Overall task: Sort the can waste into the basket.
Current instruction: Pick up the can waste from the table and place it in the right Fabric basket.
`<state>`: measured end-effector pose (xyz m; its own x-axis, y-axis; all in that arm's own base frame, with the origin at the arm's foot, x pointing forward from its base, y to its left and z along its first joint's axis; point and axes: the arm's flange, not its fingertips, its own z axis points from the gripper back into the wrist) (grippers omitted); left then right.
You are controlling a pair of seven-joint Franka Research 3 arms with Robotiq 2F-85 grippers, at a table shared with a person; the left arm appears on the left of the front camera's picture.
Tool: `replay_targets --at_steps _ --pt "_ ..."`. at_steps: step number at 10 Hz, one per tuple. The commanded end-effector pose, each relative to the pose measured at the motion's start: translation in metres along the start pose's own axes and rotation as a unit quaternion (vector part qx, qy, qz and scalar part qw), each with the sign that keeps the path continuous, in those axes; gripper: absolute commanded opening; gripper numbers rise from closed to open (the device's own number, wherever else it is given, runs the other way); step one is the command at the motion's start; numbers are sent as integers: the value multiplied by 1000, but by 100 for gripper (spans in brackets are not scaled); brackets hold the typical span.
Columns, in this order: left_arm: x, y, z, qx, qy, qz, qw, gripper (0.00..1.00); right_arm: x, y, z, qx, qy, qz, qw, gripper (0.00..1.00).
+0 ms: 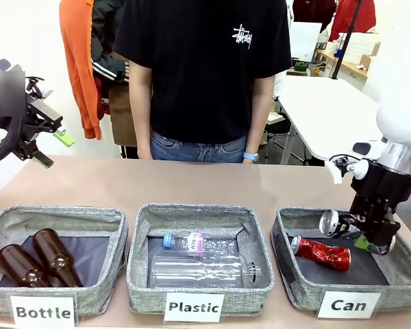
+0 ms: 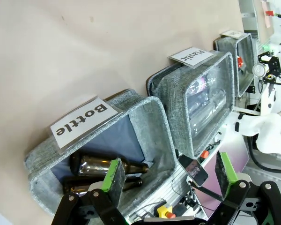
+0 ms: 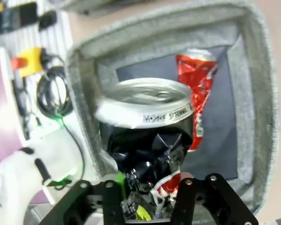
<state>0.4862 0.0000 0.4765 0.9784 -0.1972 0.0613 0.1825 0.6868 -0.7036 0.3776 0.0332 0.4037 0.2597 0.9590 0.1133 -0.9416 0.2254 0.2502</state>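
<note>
- Right tool (image 1: 371, 236) grips our black crushed can (image 3: 147, 140), silver top leading, hanging over the "Can" basket (image 1: 298, 291).
- Red crushed can (image 1: 322, 252) already lies on that basket's dark floor.
- We judge the step as the drop: next, we open the jaws with the can inside the rim.
- Left tool (image 2: 171, 180), open and empty, waits above the "Bottle" basket (image 2: 150, 122).
</note>
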Motion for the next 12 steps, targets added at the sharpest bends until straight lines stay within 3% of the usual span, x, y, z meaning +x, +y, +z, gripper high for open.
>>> replay_targets --at_steps 1,3,4,6,8,9,10,11,12 --pt "-3 -1 0 -6 -4 -1 1000 100 5 -6 0 -4 -4 -20 1000 100" --pt "-3 -1 0 -6 -4 -1 1000 100 7 -8 -1 -2 -3 -27 1000 100" --pt "-3 -1 0 -6 -4 -1 1000 100 7 -8 0 -4 -5 -31 999 88" --pt "-3 -1 0 -6 -4 -1 1000 100 7 -9 0 -5 -19 -42 999 100" --pt "-3 -1 0 -6 -4 -1 1000 100 6 -11 5 -1 -82 -52 995 100" --pt "-3 -1 0 -6 -4 -1 1000 100 8 -13 10 -17 -156 -76 985 100" --pt "-3 -1 0 -6 -4 -1 1000 100 11 -15 22 -17 -270 -111 956 100" --pt "-3 -1 0 -6 -4 -1 1000 100 11 -18 37 23 -404 -140 904 100" --pt "-3 -1 0 -6 -4 -1 1000 100 6 -21 45 117 -476 -134 861 100"
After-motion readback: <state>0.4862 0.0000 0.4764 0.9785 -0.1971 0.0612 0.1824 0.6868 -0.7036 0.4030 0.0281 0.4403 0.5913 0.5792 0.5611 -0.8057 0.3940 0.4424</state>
